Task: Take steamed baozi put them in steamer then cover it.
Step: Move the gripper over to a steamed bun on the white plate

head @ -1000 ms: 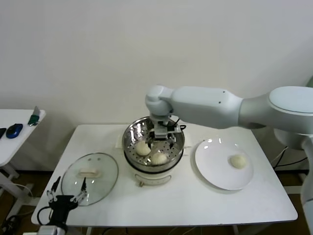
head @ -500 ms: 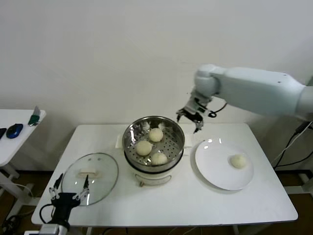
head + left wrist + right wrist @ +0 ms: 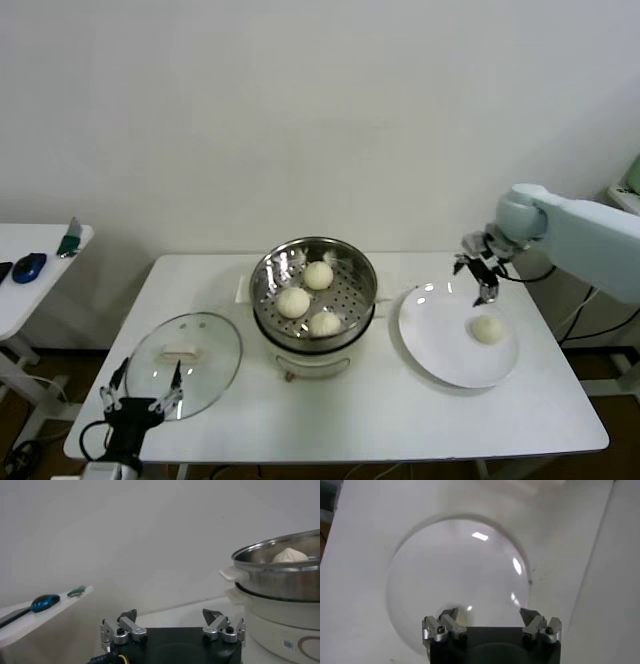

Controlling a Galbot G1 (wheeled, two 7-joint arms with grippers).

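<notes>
The right pincer [image 3: 481,272] hangs wide and empty over the plate [image 3: 440,345], one baozi [image 3: 487,329] lying just below it. Three baozi sit in the steamer [image 3: 313,262] well to its left. The left pincer [image 3: 140,397], also wide, waits beside the cover [image 3: 185,362].

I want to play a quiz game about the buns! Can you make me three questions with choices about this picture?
1. Where is the glass lid?
A on the steamer
B on the table beside the steamer
C on the plate

2. How many baozi are in the steamer?
A one
B three
C five

3. The right pincer is:
A open and empty
B squeezing a bun
C holding the lid

Answers: 1 B, the lid lies flat next to the pot. 2 B, three sit in the basket, one on the white plate. 3 A, its fingers are spread above the plate.
</notes>
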